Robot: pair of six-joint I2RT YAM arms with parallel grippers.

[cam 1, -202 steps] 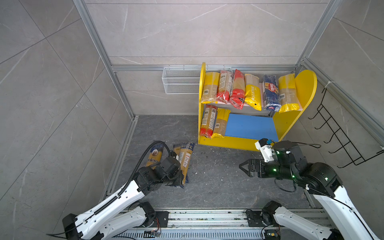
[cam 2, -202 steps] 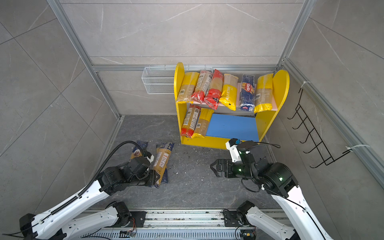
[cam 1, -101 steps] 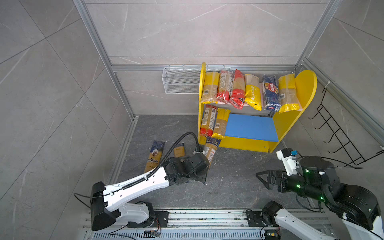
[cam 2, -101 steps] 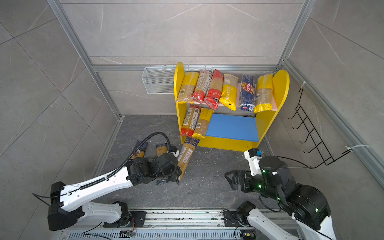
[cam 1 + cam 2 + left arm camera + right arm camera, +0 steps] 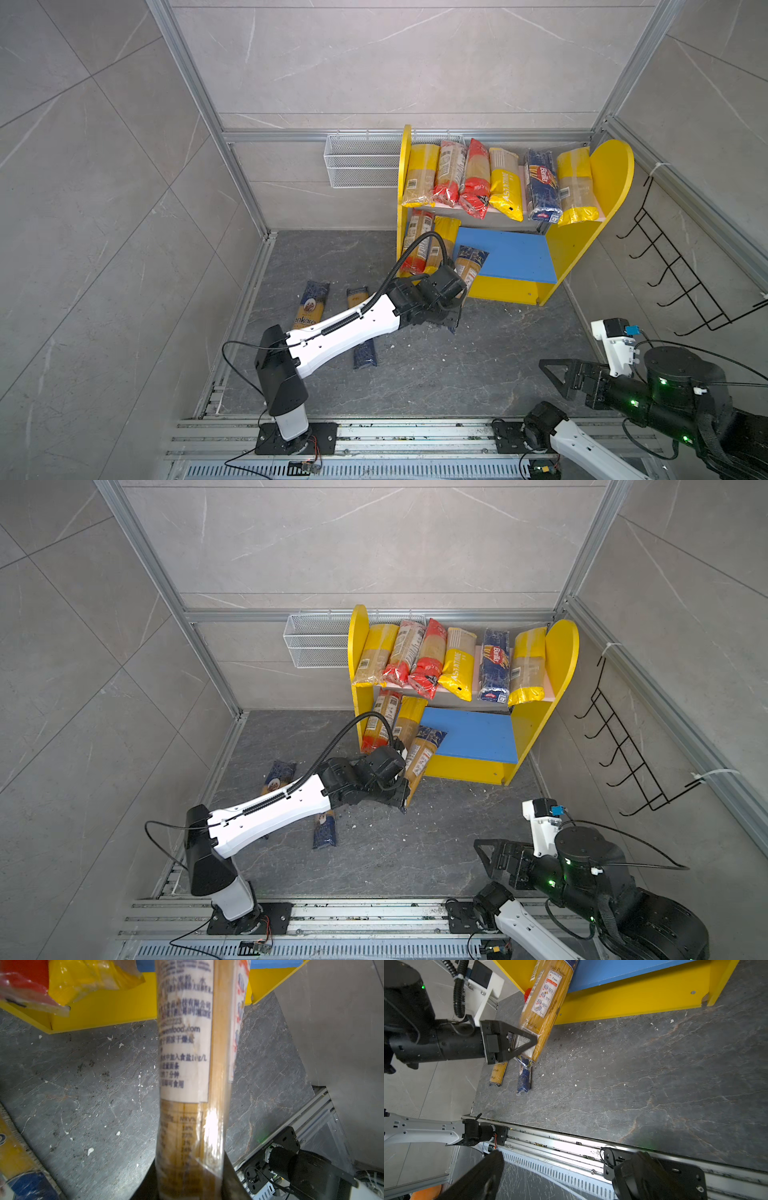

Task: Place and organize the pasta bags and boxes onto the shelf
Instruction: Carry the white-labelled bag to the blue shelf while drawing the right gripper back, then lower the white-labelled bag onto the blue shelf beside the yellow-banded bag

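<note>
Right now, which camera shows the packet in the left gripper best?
The right wrist view: the held packet shows nearly whole, left gripper clamped near its lower end. Both top views hide its lower half behind the arm; the left wrist view gives only a blurred close-up.

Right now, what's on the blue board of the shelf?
A red packet and a yellow packet at its left end; the held packet pokes over its front. The pink board covers the back.

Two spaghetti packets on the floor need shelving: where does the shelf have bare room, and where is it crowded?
Bare: the blue lower board, from the spaghetti packet in the left gripper across to the right side panel. Crowded: its left end with two packets, and the upper board with six.
</note>
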